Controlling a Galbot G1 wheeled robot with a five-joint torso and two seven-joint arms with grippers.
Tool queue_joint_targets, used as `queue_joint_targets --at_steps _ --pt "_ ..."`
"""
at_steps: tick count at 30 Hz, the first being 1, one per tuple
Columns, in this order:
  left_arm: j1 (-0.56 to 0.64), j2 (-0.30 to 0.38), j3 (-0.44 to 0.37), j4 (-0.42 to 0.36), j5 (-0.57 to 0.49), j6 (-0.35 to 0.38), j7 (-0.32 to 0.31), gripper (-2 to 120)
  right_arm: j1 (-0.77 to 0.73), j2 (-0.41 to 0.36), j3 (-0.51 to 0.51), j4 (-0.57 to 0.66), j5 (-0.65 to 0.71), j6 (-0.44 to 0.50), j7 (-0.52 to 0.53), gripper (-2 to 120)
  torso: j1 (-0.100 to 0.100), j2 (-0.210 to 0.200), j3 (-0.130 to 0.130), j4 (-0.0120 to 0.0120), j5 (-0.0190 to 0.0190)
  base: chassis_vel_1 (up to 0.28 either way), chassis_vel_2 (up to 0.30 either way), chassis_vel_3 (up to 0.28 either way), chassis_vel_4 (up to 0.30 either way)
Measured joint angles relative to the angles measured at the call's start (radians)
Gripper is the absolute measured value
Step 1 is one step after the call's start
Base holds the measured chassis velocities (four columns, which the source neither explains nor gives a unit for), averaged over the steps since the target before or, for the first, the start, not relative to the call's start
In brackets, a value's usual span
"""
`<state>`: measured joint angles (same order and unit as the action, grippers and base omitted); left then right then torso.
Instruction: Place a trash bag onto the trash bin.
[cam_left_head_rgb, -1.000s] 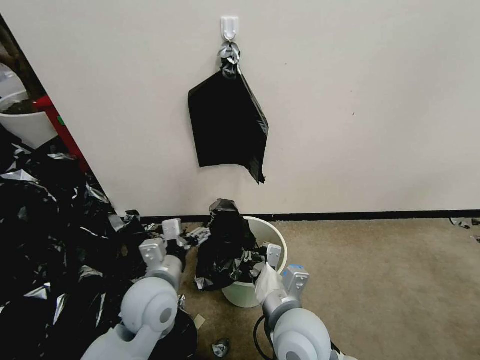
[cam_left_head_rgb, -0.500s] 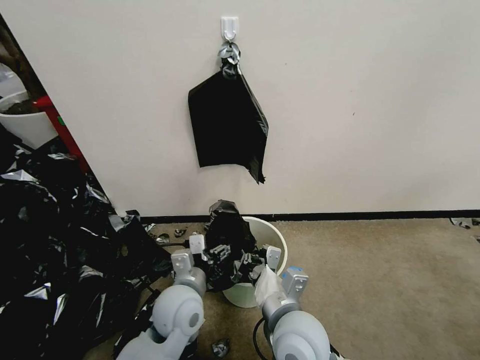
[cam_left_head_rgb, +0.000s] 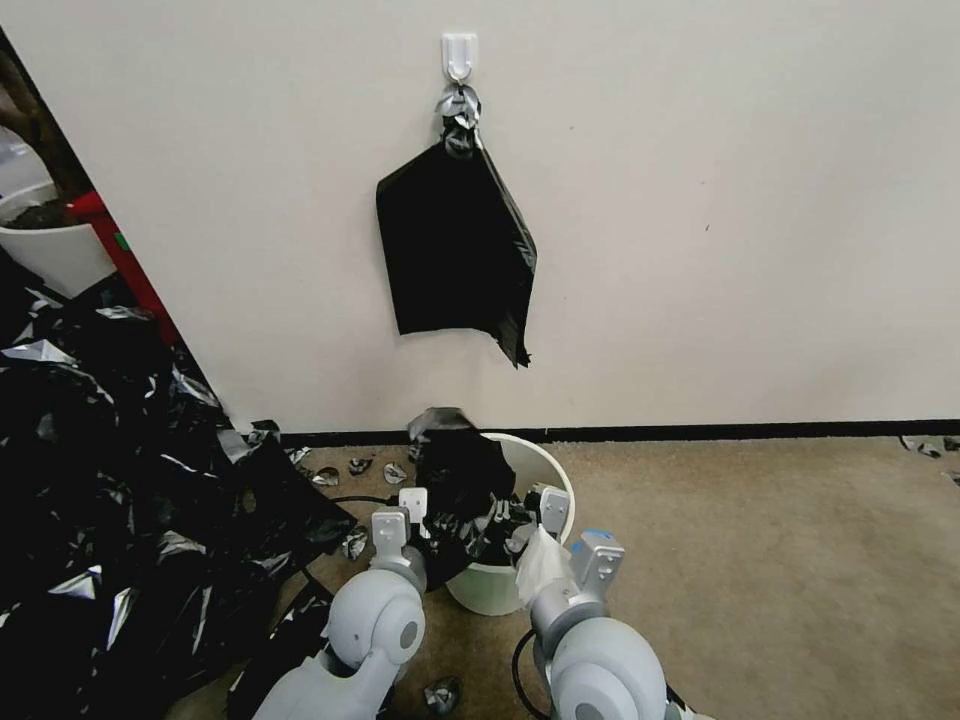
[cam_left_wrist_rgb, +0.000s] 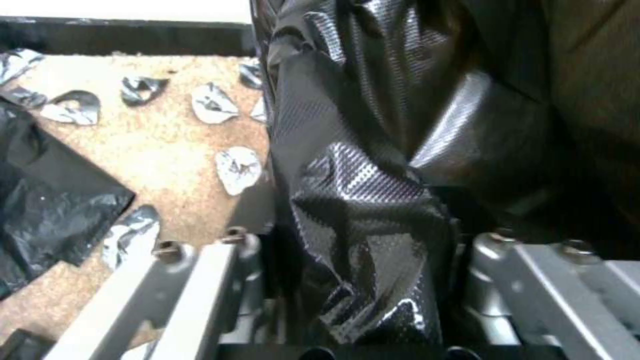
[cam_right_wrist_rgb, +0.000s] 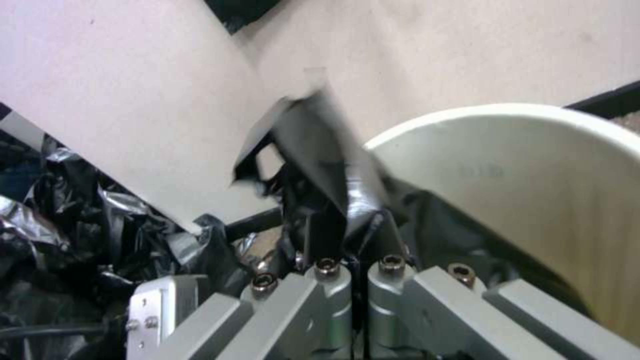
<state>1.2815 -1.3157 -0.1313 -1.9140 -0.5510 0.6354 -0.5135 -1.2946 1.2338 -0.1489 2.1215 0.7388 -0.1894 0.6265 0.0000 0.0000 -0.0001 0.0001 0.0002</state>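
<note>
Trash bag (cam_left_head_rgb: 462, 478) of thin glossy black plastic sits crumpled on the left part of the rim of the trash bin (cam_left_head_rgb: 545, 475), hanging partly over the outside and partly inside. The round cream-white bin stands on the beige carpet (cam_left_head_rgb: 760, 560), close to the black baseboard of the wall.

Going from the left: a large heap of black plastic scraps (cam_left_head_rgb: 110, 480) covers the carpet at the left side, and behind it stands a white pot with a plant (cam_left_head_rgb: 50, 245) next to a red post (cam_left_head_rgb: 125, 260). Small silvery scraps (cam_left_wrist_rgb: 237, 167) lie on the carpet just beside the bin.

Next comes the left gripper (cam_left_head_rgb: 408, 512), at the left side of the bin and touching the bag. In the left wrist view the left gripper (cam_left_wrist_rgb: 363, 250) has its fingers half open and closing, and a thick fold of the trash bag (cam_left_wrist_rgb: 373, 165) lies between them; whether the fingers press on it cannot be told.

On the wall above the bin a flat black bundle of bags (cam_left_head_rgb: 455, 245) hangs from a white hook (cam_left_head_rgb: 459, 52).

The right gripper (cam_left_head_rgb: 545, 505) is over the near side of the rim. In the right wrist view the right gripper (cam_right_wrist_rgb: 353, 267) has its fingers closed narrow on an edge of the trash bag (cam_right_wrist_rgb: 320, 150), with the inner wall of the trash bin (cam_right_wrist_rgb: 533, 170) just beside it.
</note>
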Motion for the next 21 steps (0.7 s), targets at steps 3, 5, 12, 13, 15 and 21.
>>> queue_joint_targets --at_steps 3,5,12,13,15,21 --pt "-0.002 0.001 -0.004 0.005 0.002 0.000 0.000 35 0.001 -0.002 0.003 -0.006 -0.016 0.006 -0.003 0 0.000 0.000 0.000 0.0000 0.0000 0.000 0.000 0.000 0.000" --pt "-0.005 0.006 -0.013 0.008 0.002 0.000 0.000 22 0.005 -0.006 0.015 -0.029 -0.070 0.022 -0.008 0 0.000 0.000 0.000 0.0000 -0.0001 0.000 0.000 0.000 0.000" --pt "-0.004 0.029 -0.042 -0.012 -0.021 -0.022 0.036 6 0.033 -0.020 0.058 -0.079 -0.142 0.054 -0.027 0 0.000 0.000 0.000 -0.0003 -0.0004 0.000 0.000 0.000 0.000" --pt "0.002 0.041 -0.053 -0.023 -0.011 -0.039 0.062 5 0.047 -0.025 0.075 -0.094 -0.141 0.060 -0.029 0 0.000 0.000 0.000 -0.0002 -0.0004 0.000 0.000 0.000 0.000" --pt "0.008 0.050 -0.063 -0.033 0.002 -0.050 0.083 5 0.056 -0.030 0.087 -0.104 -0.135 0.061 -0.029 0 0.000 0.000 0.000 0.0000 -0.0004 0.000 0.000 0.000 0.000" --pt "0.036 0.097 -0.121 -0.067 0.063 -0.124 0.209 5 0.078 -0.055 0.144 -0.131 -0.067 0.037 -0.020 0 0.000 0.000 0.000 0.0000 -0.0001 0.000 0.000 0.000 0.000"
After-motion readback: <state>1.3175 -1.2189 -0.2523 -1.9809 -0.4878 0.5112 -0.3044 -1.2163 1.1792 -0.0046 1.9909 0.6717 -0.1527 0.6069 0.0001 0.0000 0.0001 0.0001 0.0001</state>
